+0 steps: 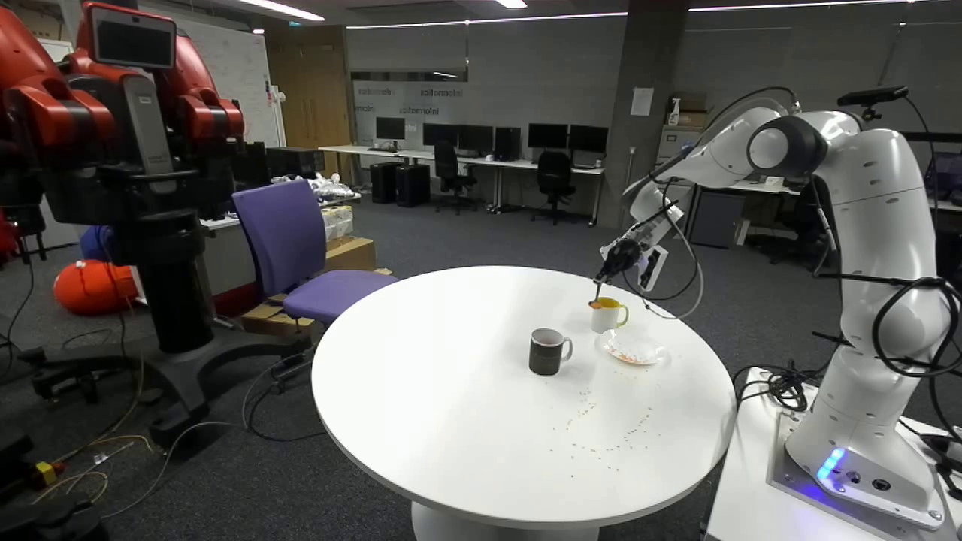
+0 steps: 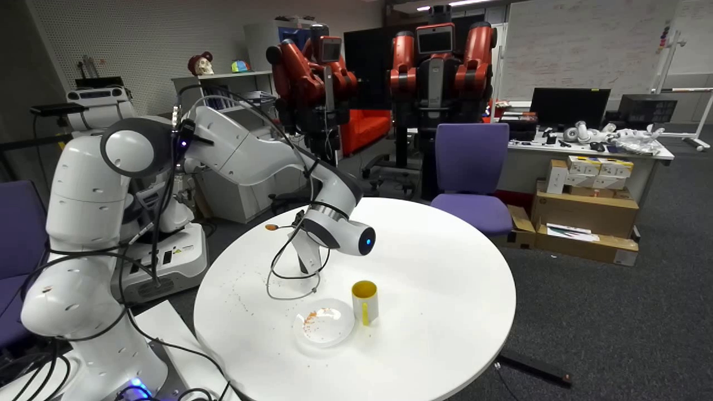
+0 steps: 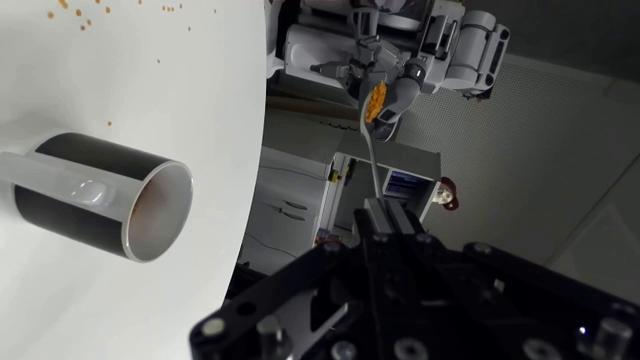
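The tool (image 3: 383, 204) grips a spoon (image 3: 371, 148) by its handle, scoop end jutting beyond.

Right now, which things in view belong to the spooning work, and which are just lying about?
Apparently part of it:
end effector, shut on the spoon
orange grains in its bowl
black-and-white mug
yellow-lined mug
round plate bearing similar grains

Apparently just lying about:
purple office chair
cardboard boxes
capped skull
red two-armed robots

Ok, I count two mugs (image 1: 545, 358), one plate (image 2: 337, 324), one spoon (image 3: 372, 155), one gripper (image 3: 383, 201). Plus one round table (image 1: 428, 361) and two red robots (image 2: 473, 55)
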Controlling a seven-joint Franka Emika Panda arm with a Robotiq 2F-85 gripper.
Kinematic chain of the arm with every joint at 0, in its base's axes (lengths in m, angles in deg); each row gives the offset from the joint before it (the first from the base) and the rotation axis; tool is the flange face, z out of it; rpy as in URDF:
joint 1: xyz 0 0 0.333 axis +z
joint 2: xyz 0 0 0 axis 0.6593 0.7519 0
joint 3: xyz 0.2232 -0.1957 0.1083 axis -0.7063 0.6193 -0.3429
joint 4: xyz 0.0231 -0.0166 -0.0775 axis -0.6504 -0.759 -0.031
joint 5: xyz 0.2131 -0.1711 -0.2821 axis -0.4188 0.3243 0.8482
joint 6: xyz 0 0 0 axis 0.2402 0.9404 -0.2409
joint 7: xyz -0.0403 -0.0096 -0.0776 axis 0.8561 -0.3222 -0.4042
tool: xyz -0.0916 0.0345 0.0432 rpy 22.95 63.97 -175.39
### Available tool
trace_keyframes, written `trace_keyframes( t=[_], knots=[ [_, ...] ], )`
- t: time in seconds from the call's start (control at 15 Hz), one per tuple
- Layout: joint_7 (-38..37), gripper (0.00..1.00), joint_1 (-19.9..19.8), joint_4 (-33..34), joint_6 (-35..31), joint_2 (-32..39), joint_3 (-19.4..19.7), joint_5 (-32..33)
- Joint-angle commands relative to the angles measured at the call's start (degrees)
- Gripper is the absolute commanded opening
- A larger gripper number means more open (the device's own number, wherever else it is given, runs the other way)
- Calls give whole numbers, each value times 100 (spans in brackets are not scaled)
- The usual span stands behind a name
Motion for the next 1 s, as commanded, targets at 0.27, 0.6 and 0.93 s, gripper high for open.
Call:
trace_keyframes(
  t=[0.27, 0.6, 0.93],
  knots=[
    [-919, 1, -81, 751, 403, 136, -28, 493],
    [-1185, 1, -65, 1313, 480, 280, -124, 946],
    [-1076, 1, -79, 1750, 309, 527, -253, 1272]
  ],
)
